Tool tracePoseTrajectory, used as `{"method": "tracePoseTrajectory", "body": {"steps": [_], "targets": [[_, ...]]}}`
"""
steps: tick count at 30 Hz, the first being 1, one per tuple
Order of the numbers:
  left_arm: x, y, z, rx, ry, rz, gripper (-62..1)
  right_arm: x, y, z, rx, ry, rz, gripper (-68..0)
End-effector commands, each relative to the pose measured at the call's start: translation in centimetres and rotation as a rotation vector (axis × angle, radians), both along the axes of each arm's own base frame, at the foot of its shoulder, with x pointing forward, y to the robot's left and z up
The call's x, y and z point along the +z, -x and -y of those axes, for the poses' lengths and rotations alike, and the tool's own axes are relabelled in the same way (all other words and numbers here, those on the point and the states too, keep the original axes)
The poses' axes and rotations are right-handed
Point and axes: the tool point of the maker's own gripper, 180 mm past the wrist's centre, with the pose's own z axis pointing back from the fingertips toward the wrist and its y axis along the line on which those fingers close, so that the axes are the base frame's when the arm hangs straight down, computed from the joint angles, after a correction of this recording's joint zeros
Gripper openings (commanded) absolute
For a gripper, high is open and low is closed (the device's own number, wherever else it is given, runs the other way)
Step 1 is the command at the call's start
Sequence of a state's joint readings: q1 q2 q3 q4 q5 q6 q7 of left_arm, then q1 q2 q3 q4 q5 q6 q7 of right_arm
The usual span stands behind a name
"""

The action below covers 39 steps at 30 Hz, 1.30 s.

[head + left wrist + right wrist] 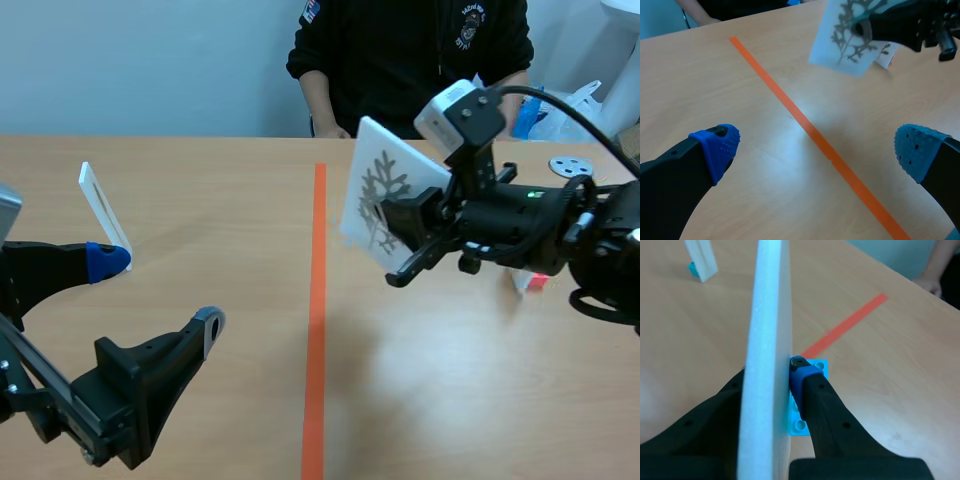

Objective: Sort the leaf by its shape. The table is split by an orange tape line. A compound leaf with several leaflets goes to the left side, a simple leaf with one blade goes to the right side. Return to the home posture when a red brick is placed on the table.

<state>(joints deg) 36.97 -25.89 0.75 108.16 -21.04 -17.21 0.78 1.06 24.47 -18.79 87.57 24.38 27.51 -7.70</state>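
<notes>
While the leaf card (372,170) hangs right of the tape line (317,300): the sort is midway, I judge. The card is off the surface (220,190) and set down on neither side. If its leaf is compound, it has the line yet to cross.
Left end effector (158,290): near left, low over the surface, released, its fingers spread wide with nothing between them.
Standing card (100,205): white, seen edge-on, upright on the left side just beyond the left end effector. It looks already sorted, though its print does not show.
Leaf card, looks: a thick white board, tilted, carrying a grey leaf print (385,190) with many branching lobes or leaflets off one stem. A blue studded brick (812,366) sits at its foot.
Right end effector (402,245): coming in from the right, clenched on the leaf card, one finger on each face.
Person (410,50): seated at the far edge.
Reddish piece (534,283): small, on the right side, just behind the right end effector. It is too blurred to say whether it is the red brick.
</notes>
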Motion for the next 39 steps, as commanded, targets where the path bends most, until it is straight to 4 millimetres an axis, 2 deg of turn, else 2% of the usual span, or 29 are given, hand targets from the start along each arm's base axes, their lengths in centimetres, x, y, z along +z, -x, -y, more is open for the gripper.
{"method": "tracePoseTrajectory", "body": {"steps": [1, 9, 17, 23, 32, 39], "targets": [[0.8, -0.1, 0.1, -0.001, 0.02, 0.022, 1.4, 0.5, -0.3, 1.5, -0.041, -0.026, 0.0, -66.0], [0.8, -0.1, 0.1, -0.001, 0.02, 0.023, 1.4, -0.9, 0.6, 8.9, -0.259, -0.029, -0.052, -66.0], [0.8, -0.1, 0.1, -0.001, 0.02, 0.022, 1.4, -2.4, 2.4, 13.0, -0.376, -0.009, -0.097, -66.0], [0.8, -0.1, 0.1, -0.001, 0.02, 0.022, 1.4, -2.6, 2.4, 15.3, -0.461, 0.006, -0.099, -66.0], [0.8, -0.1, 0.1, -0.001, 0.021, 0.022, 1.4, -5.3, 2.9, 16.0, -0.544, -0.052, -0.145, -66.1], [0.8, -0.1, 0.1, -0.001, 0.02, 0.022, 1.4, -6.4, 1.9, 17.2, -0.613, -0.042, -0.133, -66.0]]}}
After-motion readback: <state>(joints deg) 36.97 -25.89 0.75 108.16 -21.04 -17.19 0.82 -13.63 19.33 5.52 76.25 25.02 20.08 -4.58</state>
